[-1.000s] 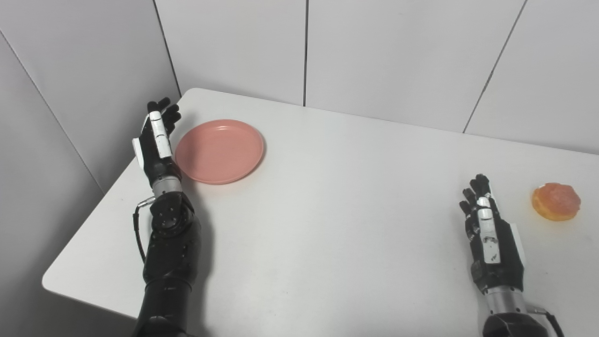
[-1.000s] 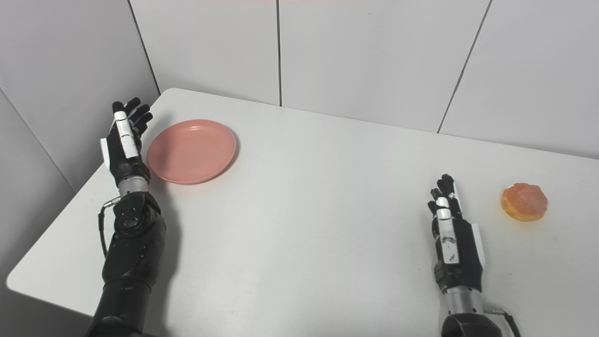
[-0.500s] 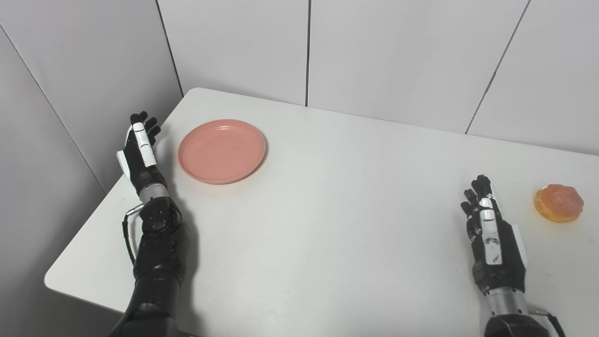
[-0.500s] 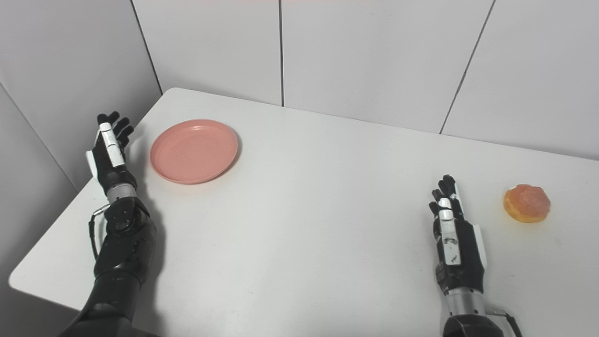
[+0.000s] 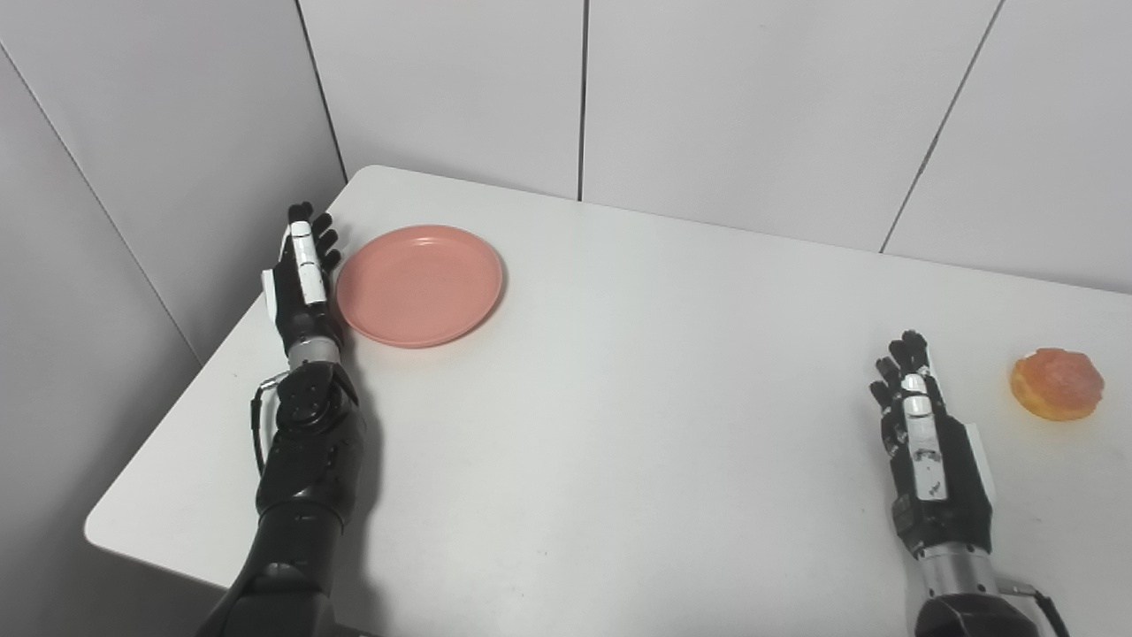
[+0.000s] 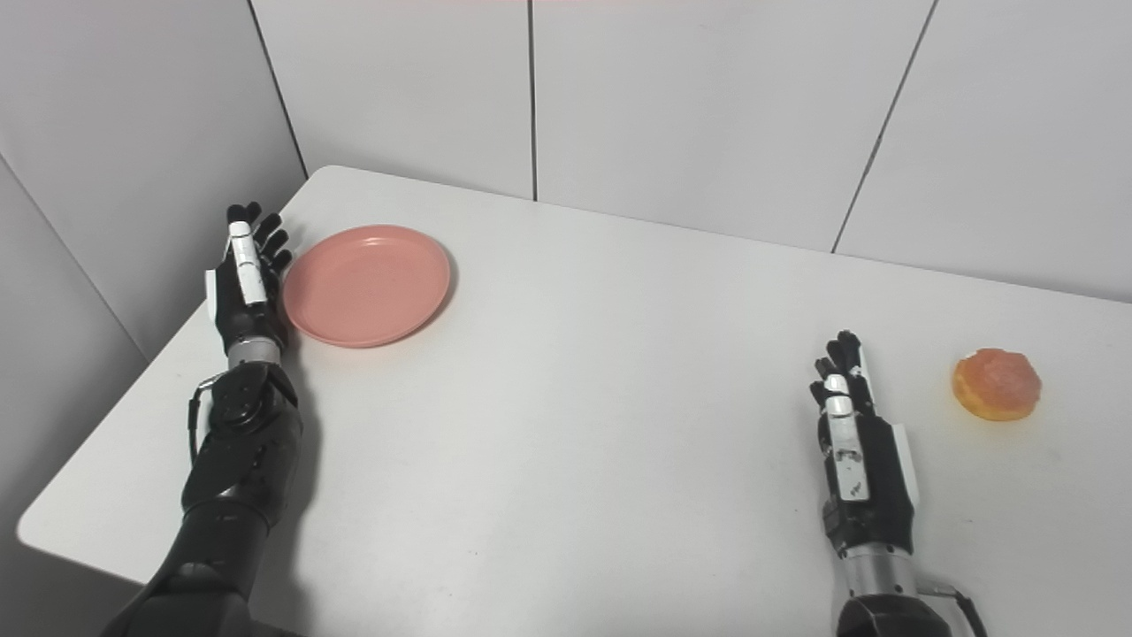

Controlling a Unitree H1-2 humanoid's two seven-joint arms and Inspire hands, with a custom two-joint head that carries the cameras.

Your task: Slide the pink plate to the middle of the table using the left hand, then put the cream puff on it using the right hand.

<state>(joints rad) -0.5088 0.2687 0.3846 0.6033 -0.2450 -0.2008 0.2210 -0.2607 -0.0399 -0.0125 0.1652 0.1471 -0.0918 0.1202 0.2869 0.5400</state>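
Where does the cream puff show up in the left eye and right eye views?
Left eye view: cream puff lies at the far right edge, on the table, right of the right hand.
Right eye view: cream puff sits a little further in from the right edge.
Shared landmark: the pink plate, upper left in both views.

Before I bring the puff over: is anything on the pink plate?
Nothing shows on the pink plate; its whole top is in view. The cream puff sits far right. The left hand stands beside the plate's left rim.
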